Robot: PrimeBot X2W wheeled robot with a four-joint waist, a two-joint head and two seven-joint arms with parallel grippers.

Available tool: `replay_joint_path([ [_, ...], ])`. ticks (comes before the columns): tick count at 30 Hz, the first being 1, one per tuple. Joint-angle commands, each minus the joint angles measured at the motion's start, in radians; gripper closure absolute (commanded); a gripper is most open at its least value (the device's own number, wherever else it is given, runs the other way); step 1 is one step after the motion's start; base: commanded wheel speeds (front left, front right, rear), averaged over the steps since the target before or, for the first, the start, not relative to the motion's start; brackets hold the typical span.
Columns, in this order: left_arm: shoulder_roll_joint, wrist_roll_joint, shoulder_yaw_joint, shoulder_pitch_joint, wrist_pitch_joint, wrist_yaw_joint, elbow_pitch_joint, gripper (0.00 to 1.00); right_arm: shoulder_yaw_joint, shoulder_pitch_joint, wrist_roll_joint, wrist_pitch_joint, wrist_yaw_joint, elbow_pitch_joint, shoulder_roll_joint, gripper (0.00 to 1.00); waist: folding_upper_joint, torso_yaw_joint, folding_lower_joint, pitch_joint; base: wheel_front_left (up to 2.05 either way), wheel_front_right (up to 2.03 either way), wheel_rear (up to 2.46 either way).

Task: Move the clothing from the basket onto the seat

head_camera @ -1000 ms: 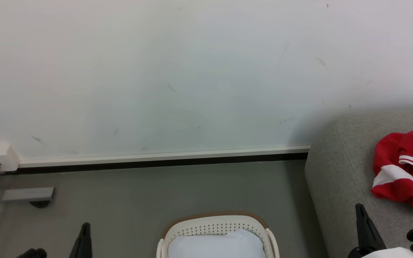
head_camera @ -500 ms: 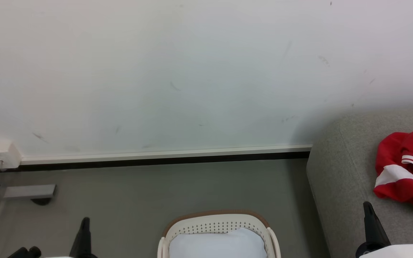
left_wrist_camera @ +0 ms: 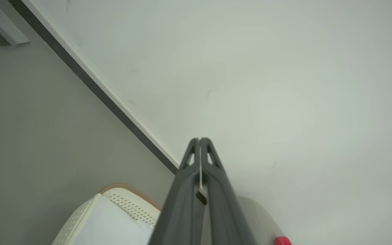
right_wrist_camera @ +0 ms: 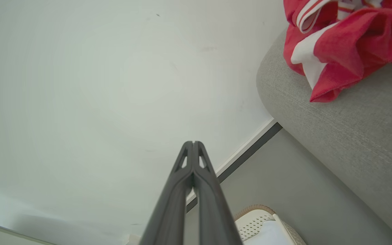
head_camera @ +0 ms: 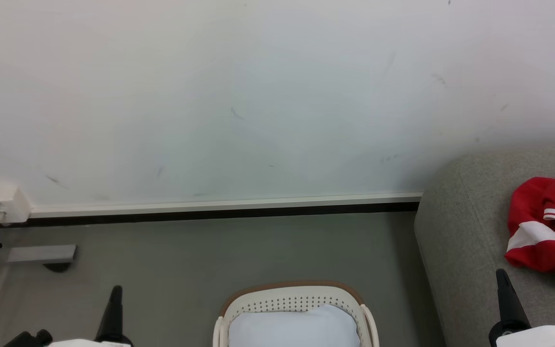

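Red clothing (head_camera: 545, 226) with white stripes lies crumpled on the grey seat (head_camera: 455, 226) at the right; the right wrist view has the clothing (right_wrist_camera: 345, 41) on the seat (right_wrist_camera: 335, 126) too. The cream basket (head_camera: 294, 299) with a brown rim stands on the floor at bottom centre, with pale bluish-white cloth (head_camera: 293, 330) in it. My left gripper (head_camera: 115, 291) is shut and empty at the lower left, left of the basket. At the lower right my right gripper (head_camera: 501, 275) is shut and empty, over the seat's front part. Both point up toward the wall in their wrist views, left gripper (left_wrist_camera: 199, 140) and right gripper (right_wrist_camera: 193, 143).
A white wall with a pale and black skirting (head_camera: 219, 209) runs behind the grey floor (head_camera: 210, 260). A white box (head_camera: 3, 202) and a grey metal bracket (head_camera: 41, 253) sit at the left by a table leg.
The head camera has shifted slightly, so the scene slid right and up. The right gripper sits further right in the picture; the left gripper is about where it was. Both remain shut.
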Motion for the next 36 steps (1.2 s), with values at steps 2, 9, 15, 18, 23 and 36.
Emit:
replay_joint_path([
  [2, 0.002, -0.035, 0.007, -0.023, 0.009, -0.004, -0.016, 1.00, -0.010, -0.025, 0.033, 0.009, -0.001, -0.014, 0.000, 1.00, -0.0001, 0.001, -0.0001, 0.001, 0.00, 0.00, 0.00],
  [9, 0.000, -0.112, 0.010, -0.029, 0.030, -0.005, -0.022, 1.00, -0.023, -0.027, 0.103, 0.029, -0.001, -0.019, 0.001, 1.00, -0.0001, 0.004, -0.0001, 0.005, 0.00, 0.00, 0.00],
  [15, -0.002, -0.172, 0.012, -0.033, 0.046, -0.005, -0.027, 1.00, -0.033, -0.029, 0.158, 0.044, -0.001, -0.023, 0.001, 1.00, -0.0001, 0.007, -0.0001, 0.008, 0.00, 0.00, 0.00],
  [18, -0.003, -0.198, 0.013, -0.033, 0.054, -0.006, -0.029, 1.00, -0.039, -0.030, 0.184, 0.052, -0.001, -0.025, 0.002, 1.00, -0.0001, 0.008, -0.0001, 0.009, 0.00, 0.00, 0.00],
  [23, -0.004, -0.248, 0.015, -0.037, 0.067, -0.006, -0.034, 1.00, -0.047, -0.031, 0.229, 0.065, -0.001, -0.028, 0.002, 1.00, -0.0001, 0.011, -0.0001, 0.012, 0.00, 0.00, 0.00],
  [36, -0.007, -0.362, 0.019, -0.044, 0.096, -0.008, -0.043, 1.00, -0.066, -0.030, 0.330, 0.094, -0.001, -0.035, 0.003, 1.00, -0.0001, 0.017, -0.0001, 0.019, 0.00, 0.00, 0.00],
])
